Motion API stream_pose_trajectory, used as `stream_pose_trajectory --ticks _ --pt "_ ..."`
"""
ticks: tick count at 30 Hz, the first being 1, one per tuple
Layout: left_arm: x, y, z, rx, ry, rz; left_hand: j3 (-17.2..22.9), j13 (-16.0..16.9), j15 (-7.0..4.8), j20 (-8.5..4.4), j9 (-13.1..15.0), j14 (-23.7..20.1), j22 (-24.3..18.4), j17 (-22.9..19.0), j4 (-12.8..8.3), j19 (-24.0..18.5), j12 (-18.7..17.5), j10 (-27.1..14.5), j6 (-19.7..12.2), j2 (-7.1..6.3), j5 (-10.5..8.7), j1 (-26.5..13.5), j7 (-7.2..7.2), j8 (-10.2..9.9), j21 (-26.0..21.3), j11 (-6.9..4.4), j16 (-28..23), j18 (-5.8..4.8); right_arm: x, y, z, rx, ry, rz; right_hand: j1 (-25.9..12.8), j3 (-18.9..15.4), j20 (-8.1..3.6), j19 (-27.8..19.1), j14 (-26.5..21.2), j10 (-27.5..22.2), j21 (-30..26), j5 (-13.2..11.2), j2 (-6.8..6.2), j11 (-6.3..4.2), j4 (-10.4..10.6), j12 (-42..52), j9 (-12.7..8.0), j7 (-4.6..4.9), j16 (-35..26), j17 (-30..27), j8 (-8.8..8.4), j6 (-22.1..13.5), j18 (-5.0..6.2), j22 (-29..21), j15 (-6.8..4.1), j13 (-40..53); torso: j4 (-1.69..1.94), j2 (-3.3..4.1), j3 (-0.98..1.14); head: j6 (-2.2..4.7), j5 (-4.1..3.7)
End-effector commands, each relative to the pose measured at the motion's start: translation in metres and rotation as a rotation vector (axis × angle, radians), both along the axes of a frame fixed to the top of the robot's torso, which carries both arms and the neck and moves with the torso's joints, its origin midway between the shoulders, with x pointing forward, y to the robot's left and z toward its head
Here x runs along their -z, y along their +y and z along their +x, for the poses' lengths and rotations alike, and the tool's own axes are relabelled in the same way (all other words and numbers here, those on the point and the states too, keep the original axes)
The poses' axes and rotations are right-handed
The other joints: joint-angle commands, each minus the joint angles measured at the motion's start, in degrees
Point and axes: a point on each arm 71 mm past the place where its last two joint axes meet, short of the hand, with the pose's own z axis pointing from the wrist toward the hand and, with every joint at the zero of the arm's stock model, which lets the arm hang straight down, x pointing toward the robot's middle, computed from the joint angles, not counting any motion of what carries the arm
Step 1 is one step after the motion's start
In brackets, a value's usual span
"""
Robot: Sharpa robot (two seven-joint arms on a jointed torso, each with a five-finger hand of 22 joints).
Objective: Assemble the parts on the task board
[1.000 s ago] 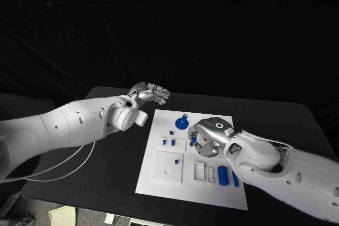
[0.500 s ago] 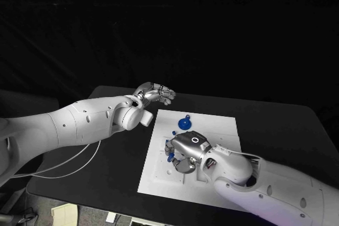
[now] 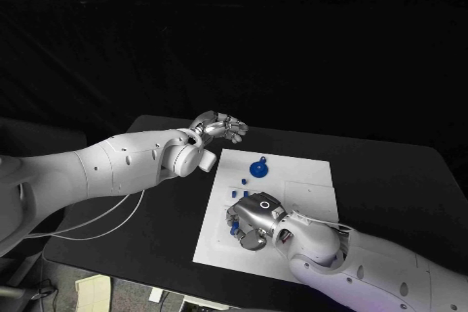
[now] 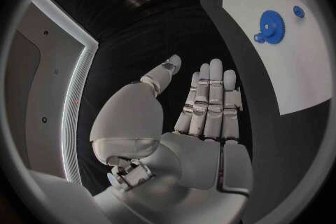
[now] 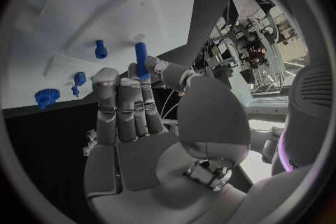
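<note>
Over the near half of the flat white rectangular task board (image 3: 302, 190), the right hand (image 3: 255, 220) pinches a slim blue cylindrical peg (image 5: 140, 60) at its fingertips, long axis running along the fingers. Beyond it, a round blue toothed gear (image 3: 258, 168) lies flat on the board's far end. Farther still, over the black table (image 3: 390, 170), the left hand (image 3: 220, 127) hovers with fingers partly curled, holding nothing.

Task board (image 3: 307, 190) looked matt white – smooth plastic; blue gear (image 3: 258, 168) matt plastic; right hand (image 3: 251, 220) glossy brushed metal; table (image 3: 390, 183) matt black.
</note>
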Motion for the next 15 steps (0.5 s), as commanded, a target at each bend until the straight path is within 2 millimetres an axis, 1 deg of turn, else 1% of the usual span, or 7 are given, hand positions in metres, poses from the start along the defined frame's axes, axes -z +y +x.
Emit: stream_pose_trajectory --ticks 1,5,12,15 --pt "-0.0016 -0.0025 0.0005 0.015 -0.003 -0.012 -0.2 -0.1 0.13 -0.14 -0.1 0.5 0.1 0.1 0.1 0.4 0.0 0.1 -0.4 0.18 -0.11 -0.3 -0.07 0.4 -0.2 -0.01 -0.3 0.41 0.0036 0.0002 -0.0019 -0.021 -0.003 -0.028 0.2 0.4 -0.31 0.0 -0.2 2.7 0.4 0.0 0.32 -0.92 0.0 0.2 0.1 0.07 0.3 -0.1 0.11 0.4 6.46 1.0 -0.40 0.1 -0.06 -0.02 0.05 -0.22 0.14" --pt "-0.0015 -0.0023 0.0005 0.015 -0.003 -0.011 -0.2 -0.1 0.13 -0.14 -0.1 0.5 0.1 0.1 0.1 0.4 0.0 0.1 -0.4 0.19 -0.11 -0.3 -0.06 0.4 -0.2 -0.01 -0.3 0.41 0.0064 -0.0018 -0.0033 -0.019 0.003 -0.035 0.2 0.4 -0.33 0.0 -0.2 2.7 0.4 0.0 0.34 -0.93 0.0 0.2 0.1 0.07 0.3 -0.1 0.11 0.4 6.46 1.0 -0.40 0.1 -0.04 -0.02 0.12 -0.43 0.17" --pt "-0.0014 -0.0024 0.0004 0.016 -0.002 -0.012 -0.2 -0.1 0.13 -0.14 -0.1 0.5 0.1 0.2 0.2 0.4 0.0 0.1 -0.4 0.20 -0.12 -0.3 -0.06 0.4 -0.2 0.00 -0.4 0.41 0.0082 -0.0048 -0.0023 -0.012 -0.010 -0.046 0.2 0.4 -0.36 0.0 -0.2 2.7 0.4 0.0 0.33 -0.93 -0.1 0.2 0.2 0.08 0.3 -0.1 0.11 0.3 6.46 1.0 -0.40 0.1 -0.12 -0.04 0.19 -0.49 0.18" --pt "-0.0013 -0.0017 0.0005 0.015 -0.001 -0.011 -0.2 -0.1 0.13 -0.14 -0.1 0.5 0.1 0.2 0.2 0.4 0.0 0.1 -0.4 0.21 -0.12 -0.3 -0.06 0.4 -0.2 0.00 -0.4 0.41 0.0085 -0.0052 -0.0020 -0.010 -0.011 -0.049 0.2 0.4 -0.37 0.0 -0.2 2.7 0.4 0.0 0.33 -0.93 -0.1 0.2 0.2 0.07 0.3 -0.1 0.11 0.3 6.46 1.0 -0.40 0.1 -0.05 -0.03 0.19 -0.53 0.17"
